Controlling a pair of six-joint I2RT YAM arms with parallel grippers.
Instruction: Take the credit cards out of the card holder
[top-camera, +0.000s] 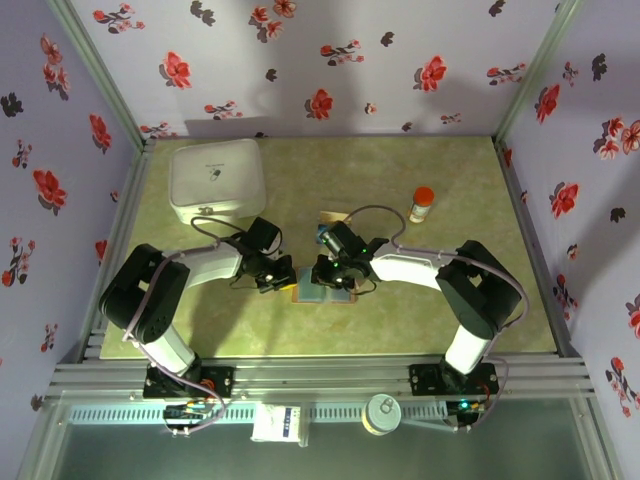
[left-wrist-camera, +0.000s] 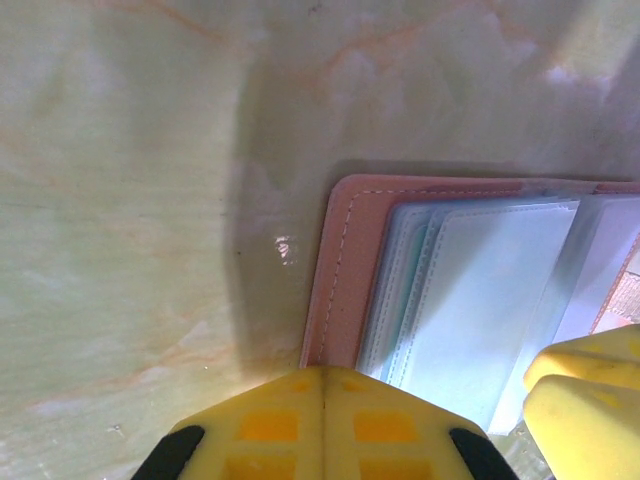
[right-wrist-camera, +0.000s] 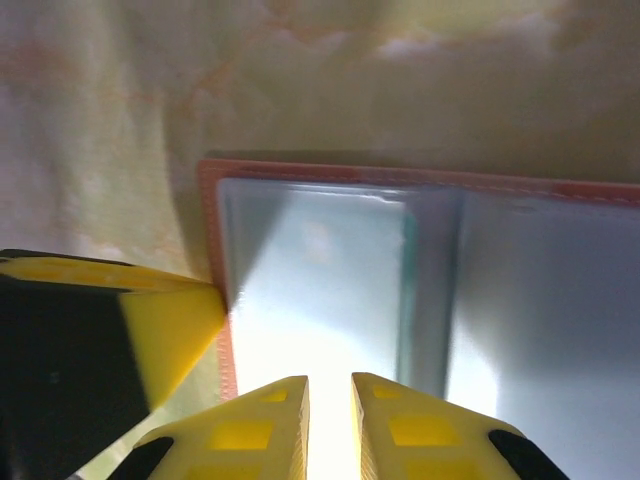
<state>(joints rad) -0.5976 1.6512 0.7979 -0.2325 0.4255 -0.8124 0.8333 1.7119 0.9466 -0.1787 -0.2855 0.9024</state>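
Observation:
The card holder (top-camera: 322, 294) lies open and flat on the table between the two arms, with a brown stitched rim (left-wrist-camera: 345, 262) and pale blue-grey pockets (right-wrist-camera: 320, 270). Thin teal edges of credit cards (right-wrist-camera: 409, 262) show inside the pockets. My left gripper (left-wrist-camera: 325, 376) is shut, its tips resting on the holder's brown left edge (top-camera: 283, 283). My right gripper (right-wrist-camera: 330, 386) hovers low over the left pocket with a narrow gap between its fingers and nothing seen in the gap. It stands just right of the left gripper in the top view (top-camera: 330, 279).
A white square box (top-camera: 218, 180) stands at the back left. A small bottle with a red cap (top-camera: 423, 204) stands at the back right. A small tan item (top-camera: 333, 216) lies just behind the right gripper. Flowered walls close the table in.

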